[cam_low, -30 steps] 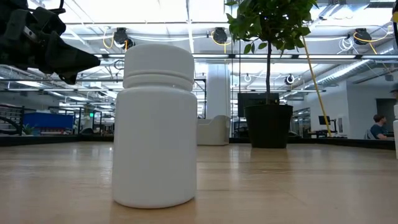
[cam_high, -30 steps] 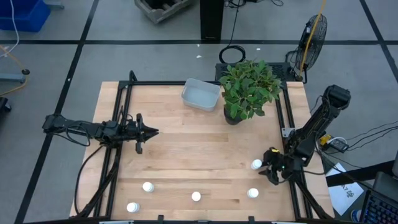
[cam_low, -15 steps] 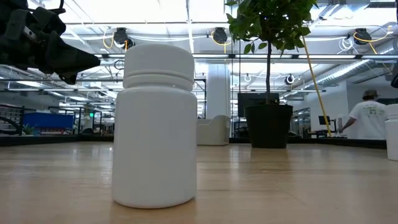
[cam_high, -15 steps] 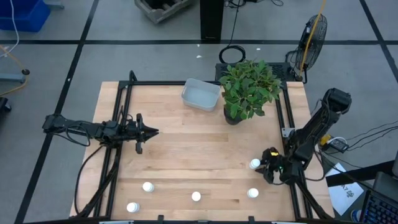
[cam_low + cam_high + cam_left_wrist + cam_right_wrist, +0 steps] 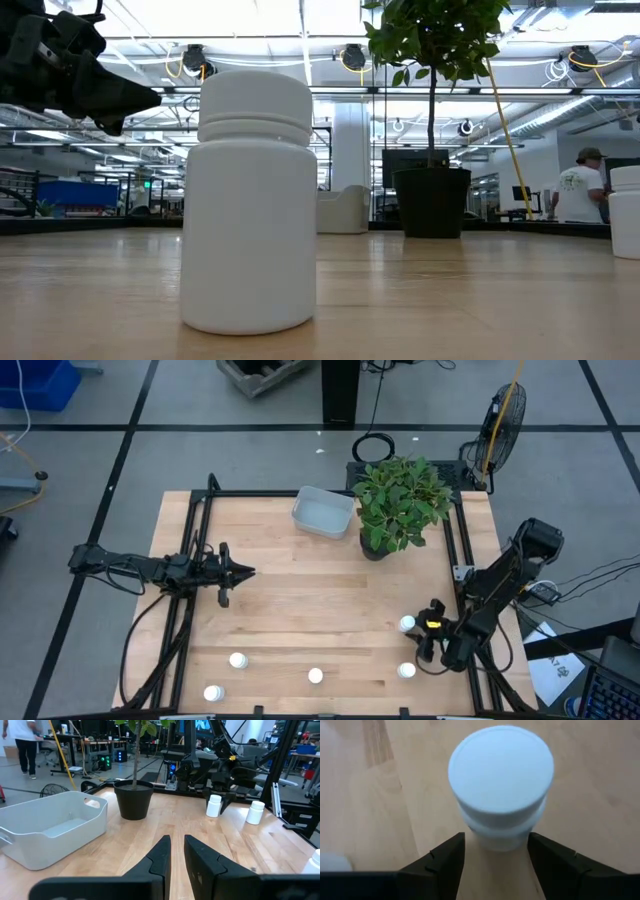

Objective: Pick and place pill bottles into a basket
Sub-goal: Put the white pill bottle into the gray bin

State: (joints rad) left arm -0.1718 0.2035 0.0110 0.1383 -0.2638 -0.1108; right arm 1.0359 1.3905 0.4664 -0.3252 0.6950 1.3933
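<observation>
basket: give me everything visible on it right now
The basket is a shallow rectangular tub with rounded corners, pale grey-white, plastic by its look. It sits upright on the far side of the wooden table, a little askew to the table's edges, just left of the potted plant. The left wrist view shows a handle cutout in one end wall and nothing inside. No bottle or gripper touches it; whether plant leaves brush it cannot be told.

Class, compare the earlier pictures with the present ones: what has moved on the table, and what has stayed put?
The right pincer turned a little, its open fingers now straddling a small white capped pill bottle without gripping it. That bottle slid slightly leftward. The slightly open left pincer, the pale rectangular basket and the other four bottles stayed as they were.
</observation>
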